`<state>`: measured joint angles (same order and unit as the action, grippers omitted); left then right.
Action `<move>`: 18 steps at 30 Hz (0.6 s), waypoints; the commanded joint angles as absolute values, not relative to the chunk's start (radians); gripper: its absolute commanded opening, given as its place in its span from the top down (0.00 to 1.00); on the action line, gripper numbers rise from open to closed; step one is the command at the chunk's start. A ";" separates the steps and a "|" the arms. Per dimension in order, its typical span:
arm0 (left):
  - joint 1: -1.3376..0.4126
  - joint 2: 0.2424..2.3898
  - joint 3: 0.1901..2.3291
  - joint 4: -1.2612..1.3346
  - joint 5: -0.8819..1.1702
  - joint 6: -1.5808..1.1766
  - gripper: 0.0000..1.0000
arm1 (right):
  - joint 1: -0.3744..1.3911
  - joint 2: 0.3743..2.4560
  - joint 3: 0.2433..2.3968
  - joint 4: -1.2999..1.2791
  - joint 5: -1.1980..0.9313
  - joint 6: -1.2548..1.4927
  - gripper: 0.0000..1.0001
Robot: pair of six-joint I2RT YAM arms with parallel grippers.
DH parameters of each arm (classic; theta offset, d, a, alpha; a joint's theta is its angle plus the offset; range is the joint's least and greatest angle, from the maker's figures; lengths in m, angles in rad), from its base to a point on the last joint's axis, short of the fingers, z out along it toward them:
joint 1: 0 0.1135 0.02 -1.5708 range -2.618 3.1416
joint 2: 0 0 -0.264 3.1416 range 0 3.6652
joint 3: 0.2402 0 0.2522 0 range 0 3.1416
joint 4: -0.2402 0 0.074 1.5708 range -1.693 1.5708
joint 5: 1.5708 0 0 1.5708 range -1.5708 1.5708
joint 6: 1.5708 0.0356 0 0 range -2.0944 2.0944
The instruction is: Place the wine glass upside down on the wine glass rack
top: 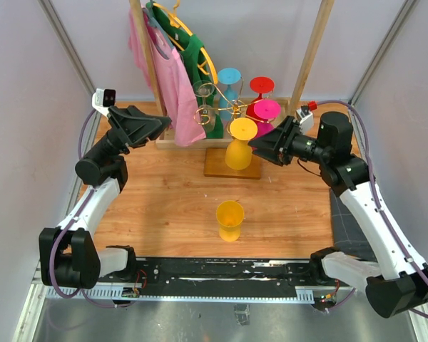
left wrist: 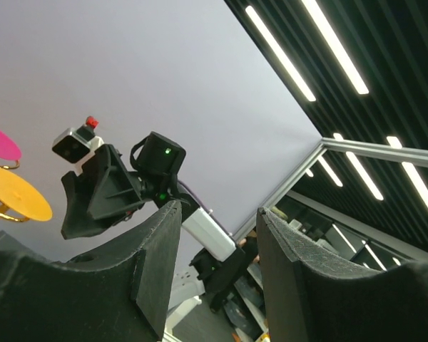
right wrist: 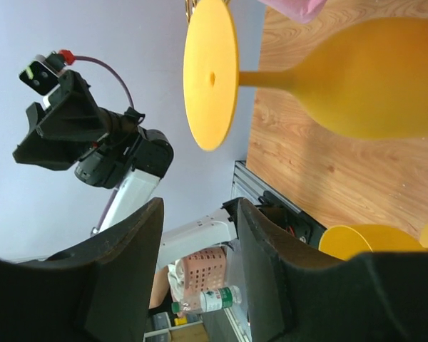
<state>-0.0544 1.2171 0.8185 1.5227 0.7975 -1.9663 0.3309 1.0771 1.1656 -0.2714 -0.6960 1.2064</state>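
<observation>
The view from above is bright and even, lit softly from overhead, so the yellow glass (top: 230, 219) standing on the bench (top: 164, 199) throws only a faint, blurred shadow, and the walls (top: 392, 78) lean outward toward the corners. In the left wrist view the ceiling lights (left wrist: 285, 57) burn to pure white strips, while the left claw (left wrist: 217, 210), close to the lens, is dark and soft-edged. The right wrist view is well lit and crisp in the bench's wood grain, though the right claw (right wrist: 200, 203) sits in shade, out of focus.
</observation>
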 commanded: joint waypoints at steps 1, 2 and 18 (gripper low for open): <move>-0.044 1.189 0.837 1.639 0.844 -1.929 0.49 | 0.306 1.031 1.213 -0.404 -0.716 1.046 0.51; -0.044 1.186 0.842 1.618 0.858 -1.917 0.49 | 0.307 1.024 1.229 -0.442 -0.718 0.994 0.51; -0.044 0.975 0.850 0.899 0.948 -1.427 0.48 | 0.660 1.055 1.272 -0.989 -0.332 0.458 0.55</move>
<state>-0.0528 1.0176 0.8402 1.0710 0.9398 -1.5627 0.5381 1.0328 1.3025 -0.8913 -0.5175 0.5507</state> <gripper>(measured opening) 0.515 0.455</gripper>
